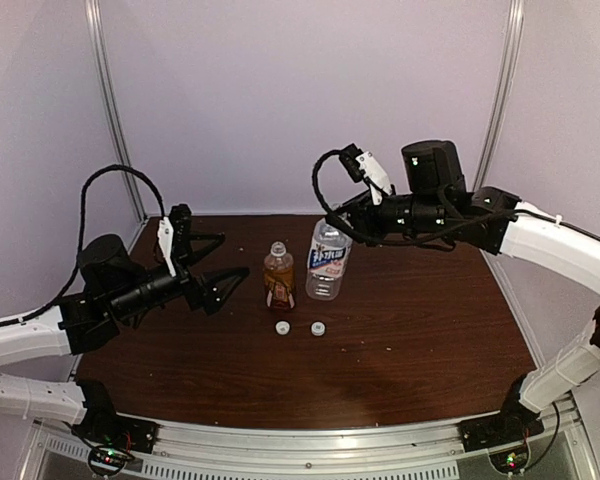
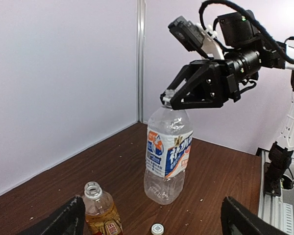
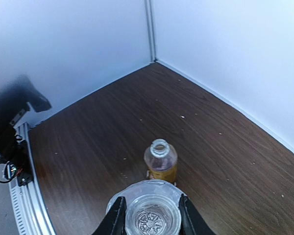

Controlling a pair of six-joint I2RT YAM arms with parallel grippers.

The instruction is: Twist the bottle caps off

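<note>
Both caps (image 1: 283, 327) lay off, so the left gripper (image 1: 232, 256) hung with fingers apart. The right gripper (image 2: 169, 99) clamped the clear bottle (image 2: 167, 152) at its neck, perhaps to steady it.

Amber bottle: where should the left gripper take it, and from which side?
Probably best: grip the amber bottle on its labelled body just below the shoulder, coming in level from the robot's left with the open left gripper. It stands upright, uncapped; the clear bottle hangs close on its right and the caps lie in front.
</note>
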